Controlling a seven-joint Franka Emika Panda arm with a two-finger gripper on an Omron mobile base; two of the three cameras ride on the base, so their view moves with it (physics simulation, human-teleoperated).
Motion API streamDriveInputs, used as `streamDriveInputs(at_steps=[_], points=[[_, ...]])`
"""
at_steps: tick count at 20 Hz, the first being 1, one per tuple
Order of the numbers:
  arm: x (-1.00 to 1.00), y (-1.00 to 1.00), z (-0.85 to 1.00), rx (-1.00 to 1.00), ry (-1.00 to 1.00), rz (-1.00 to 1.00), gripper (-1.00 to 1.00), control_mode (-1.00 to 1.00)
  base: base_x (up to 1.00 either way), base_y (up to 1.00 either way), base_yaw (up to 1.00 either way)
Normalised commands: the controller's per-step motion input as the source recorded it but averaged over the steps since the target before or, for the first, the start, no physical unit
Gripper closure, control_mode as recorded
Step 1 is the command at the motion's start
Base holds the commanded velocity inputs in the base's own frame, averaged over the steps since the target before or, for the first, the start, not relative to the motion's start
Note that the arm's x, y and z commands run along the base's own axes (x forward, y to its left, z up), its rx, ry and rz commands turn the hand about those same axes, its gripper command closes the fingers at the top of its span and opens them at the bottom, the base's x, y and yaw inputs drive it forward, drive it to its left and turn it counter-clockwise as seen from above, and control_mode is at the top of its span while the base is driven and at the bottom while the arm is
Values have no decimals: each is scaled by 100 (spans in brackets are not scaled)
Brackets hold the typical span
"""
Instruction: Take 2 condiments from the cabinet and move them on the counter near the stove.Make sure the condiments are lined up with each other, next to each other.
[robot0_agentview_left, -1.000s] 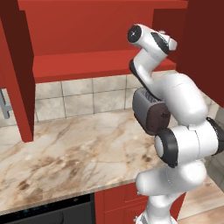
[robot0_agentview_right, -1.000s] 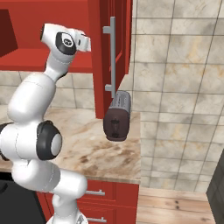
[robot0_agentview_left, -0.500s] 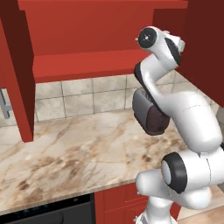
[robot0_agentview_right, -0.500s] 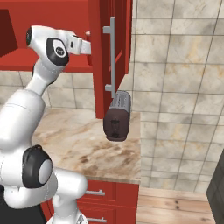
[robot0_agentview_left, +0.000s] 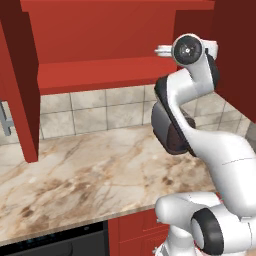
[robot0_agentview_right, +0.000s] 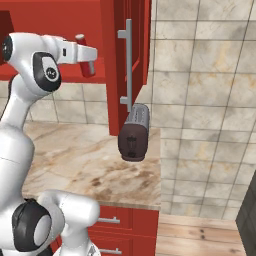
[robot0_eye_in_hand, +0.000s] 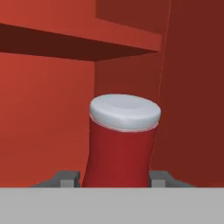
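Gripper (robot0_eye_in_hand: 116, 180) jaws sit closed on the red bottle (robot0_eye_in_hand: 120, 144), at lower centre of the hand view, inside the red cabinet (robot0_eye_in_hand: 48, 109).

Even, flat light; soft shadows

The beige marble-look counter (robot0_agentview_left: 85, 175) with brown veining runs beneath the open red wall cabinet (robot0_agentview_left: 105, 35) and carries a dark toaster (robot0_agentview_right: 135, 132), which stands at its right end near the tiled wall and just beside the lower edge of the open cabinet door (robot0_agentview_right: 120, 60). Above it, the cabinet's red inner shelf (robot0_agentview_left: 100, 75) reaches across between the cabinet sides, and the plain red condiment bottle (robot0_eye_in_hand: 122, 144) with a pale cap stands upright by the shelf's right end, close to the cabinet's side wall; whether its base touches the shelf cannot be told.
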Motion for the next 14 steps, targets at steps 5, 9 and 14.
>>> streamDriveInputs(at_steps=[5,9,14], points=[[-86,34,0,-7,1,35,100,-100,0,0,0],[-95,19,0,0,4,49,100,-100,0,0,0],[-94,15,0,0,9,49,100,-100,0,0,0]])
